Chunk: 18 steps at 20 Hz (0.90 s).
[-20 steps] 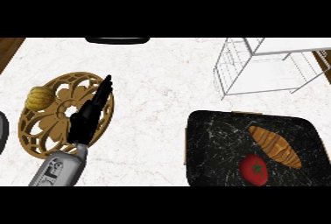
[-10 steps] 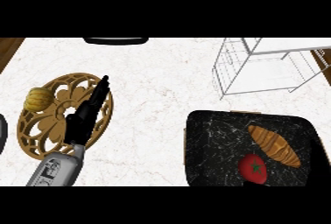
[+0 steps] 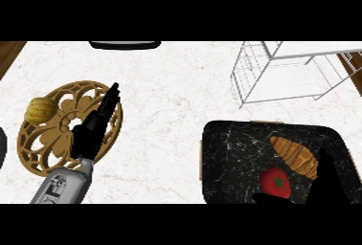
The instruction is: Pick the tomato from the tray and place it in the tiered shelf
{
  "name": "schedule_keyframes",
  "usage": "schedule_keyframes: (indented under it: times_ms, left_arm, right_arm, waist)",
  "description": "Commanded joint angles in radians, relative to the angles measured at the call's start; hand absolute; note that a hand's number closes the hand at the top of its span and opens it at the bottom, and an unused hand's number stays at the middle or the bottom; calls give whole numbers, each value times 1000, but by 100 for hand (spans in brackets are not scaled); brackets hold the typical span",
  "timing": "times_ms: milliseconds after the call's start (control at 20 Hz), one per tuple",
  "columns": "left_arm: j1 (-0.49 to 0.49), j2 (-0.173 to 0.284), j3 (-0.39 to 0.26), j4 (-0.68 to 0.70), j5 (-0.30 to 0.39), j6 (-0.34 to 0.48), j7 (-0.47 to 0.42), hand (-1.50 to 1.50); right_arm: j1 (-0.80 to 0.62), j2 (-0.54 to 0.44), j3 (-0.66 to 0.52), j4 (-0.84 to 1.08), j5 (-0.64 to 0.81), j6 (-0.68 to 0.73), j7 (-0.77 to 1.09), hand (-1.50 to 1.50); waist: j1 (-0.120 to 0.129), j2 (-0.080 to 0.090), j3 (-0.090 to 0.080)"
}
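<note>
A red tomato (image 3: pixel 277 182) with a green stem lies in the lower part of the black marbled tray (image 3: pixel 230 158) at the right, beside a brown croissant (image 3: pixel 294 153). My right hand (image 3: pixel 326 176) comes in from the lower right edge over the tray. It is open, with straight fingers just right of the tomato and the thumb (image 3: pixel 271 199) below it. The white wire tiered shelf (image 3: pixel 286 72) stands at the back right. My left hand (image 3: pixel 93 129) is open, its fingers pointing up over a wooden openwork plate (image 3: pixel 50 139).
A small yellow-brown squash-like item (image 3: pixel 40 110) sits on the wooden plate's left side. A dark object (image 3: pixel 124 44) shows at the counter's back edge. Brown wood (image 3: pixel 8 52) borders the white counter at the far left.
My right hand has come into view at the lower right and now brackets the tomato on the tray. The left hand and everything else have stayed in place.
</note>
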Motion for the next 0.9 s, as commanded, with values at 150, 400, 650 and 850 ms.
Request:
schedule_keyframes:
  times_ms: [150, 400, 650, 850]
  left_arm:
    - [12, -15, -4, -17, -30, 11, 2, 0]
    - [39, -12, 14, -24, -19, -20, -25, 0]
    - [23, -9, 35, 7, -14, -55, -34, 0]
    - [50, -25, 29, -29, -31, -38, -9, 0]
  right_arm:
    - [-69, 46, -35, 74, 2, 55, 201, -150]
    - [-50, 47, -37, 132, -19, 7, 148, -150]
    - [22, 47, 23, 103, 1, -32, 132, -150]
    - [-48, 47, 4, 168, -28, -19, 160, -150]
  waist:
    - [-3, 0, 1]
    - [-5, -1, 1]
    - [-11, -3, 1]
    - [-4, -2, 1]
